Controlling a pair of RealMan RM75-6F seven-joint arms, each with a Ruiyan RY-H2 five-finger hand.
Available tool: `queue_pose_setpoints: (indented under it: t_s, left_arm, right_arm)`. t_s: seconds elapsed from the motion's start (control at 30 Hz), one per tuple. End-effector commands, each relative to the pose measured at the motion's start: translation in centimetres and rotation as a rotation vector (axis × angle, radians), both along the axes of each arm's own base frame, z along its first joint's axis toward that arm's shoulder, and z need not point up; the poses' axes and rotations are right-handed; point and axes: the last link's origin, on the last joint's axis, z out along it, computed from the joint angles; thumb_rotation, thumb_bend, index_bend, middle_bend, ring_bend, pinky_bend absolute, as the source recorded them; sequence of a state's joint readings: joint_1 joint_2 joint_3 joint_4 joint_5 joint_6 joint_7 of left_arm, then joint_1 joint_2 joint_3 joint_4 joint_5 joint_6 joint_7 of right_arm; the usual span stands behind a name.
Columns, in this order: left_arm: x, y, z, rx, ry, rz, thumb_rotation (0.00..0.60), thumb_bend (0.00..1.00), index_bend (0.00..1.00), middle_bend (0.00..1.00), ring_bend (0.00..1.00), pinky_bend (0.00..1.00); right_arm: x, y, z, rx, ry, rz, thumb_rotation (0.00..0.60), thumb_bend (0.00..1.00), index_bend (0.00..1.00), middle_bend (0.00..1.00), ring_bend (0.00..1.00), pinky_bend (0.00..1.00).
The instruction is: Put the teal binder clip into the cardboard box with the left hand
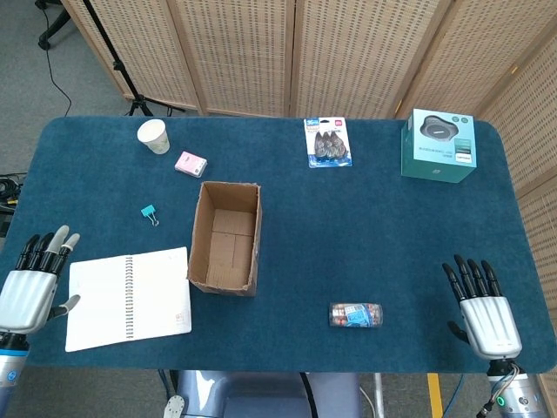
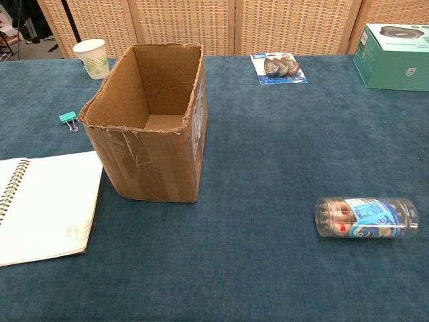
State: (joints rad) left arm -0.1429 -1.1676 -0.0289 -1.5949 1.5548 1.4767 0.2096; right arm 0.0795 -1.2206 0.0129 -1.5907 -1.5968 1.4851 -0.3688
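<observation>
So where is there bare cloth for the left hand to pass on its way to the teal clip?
Bare blue cloth runs from the left hand past the open spiral notebook up to the teal binder clip. Widest free patch: between the brown cardboard box, clear plastic tube and teal carton. Tightest: the clip-to-box gap.

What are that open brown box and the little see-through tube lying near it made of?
The cardboard box looks like plain matte corrugated cardboard: brown, with ragged top edges and creased, taped walls. The tube seems to be clear glossy plastic, since its contents and a blue label show through, though glass cannot be ruled out.
</observation>
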Motion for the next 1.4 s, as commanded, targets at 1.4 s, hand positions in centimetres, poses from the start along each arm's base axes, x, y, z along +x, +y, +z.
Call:
queue_pose_setpoints:
  t_s: [1.4]
  left_arm:
    - [0.5,6.4,-0.6,0.019,-0.033,-0.015,0.6,0.21,0.26,0.0,0.0,0.0]
  right_arm:
    - [0.0,0.1,-0.6,0.027,0.013,-0.003,0.6,0.16,0.0,0.0,0.0,0.0]
